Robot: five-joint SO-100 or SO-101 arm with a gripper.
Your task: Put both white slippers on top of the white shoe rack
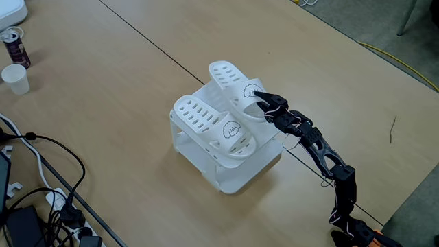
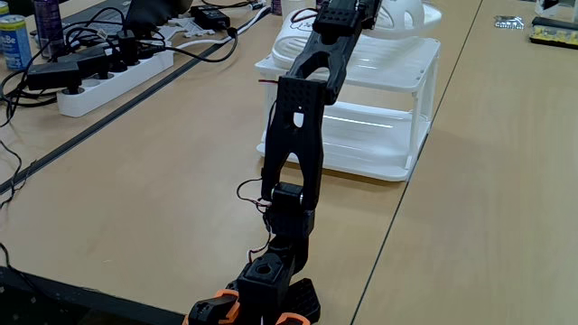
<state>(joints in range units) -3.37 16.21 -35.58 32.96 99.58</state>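
The table (image 1: 123,82) is a broad tan surface, and near its middle stands the white shoe rack (image 1: 230,175), which serves as the landmark here. The rack is a two-level stand with open sides; in a fixed view its lower shelf (image 2: 370,135) is bare, so what rests on the rack is on the flat top.

The arm (image 2: 293,135) rises from an orange-trimmed base well in front of the rack and leans forward over the rack's top, a reach that lets the hand (image 1: 264,103) come in from the side instead of from above.

One white slipper lies on the rack's top and the other is just above it, side by side and roughly parallel. The nearer slipper (image 1: 214,127) sits squarely on the top, toe strap toward the arm. The farther slipper (image 1: 236,86) is above the rack's far side, its heel overhanging a little, likely because the top is barely one slipper long.

The hand sits at the farther slipper's strap, fingers (image 1: 255,97) touching or closing on it; whether they grip the strap or have parted cannot be told from either view. Judged from this layout, the task looks nearly finished, with only lowering, release and withdrawal remaining.
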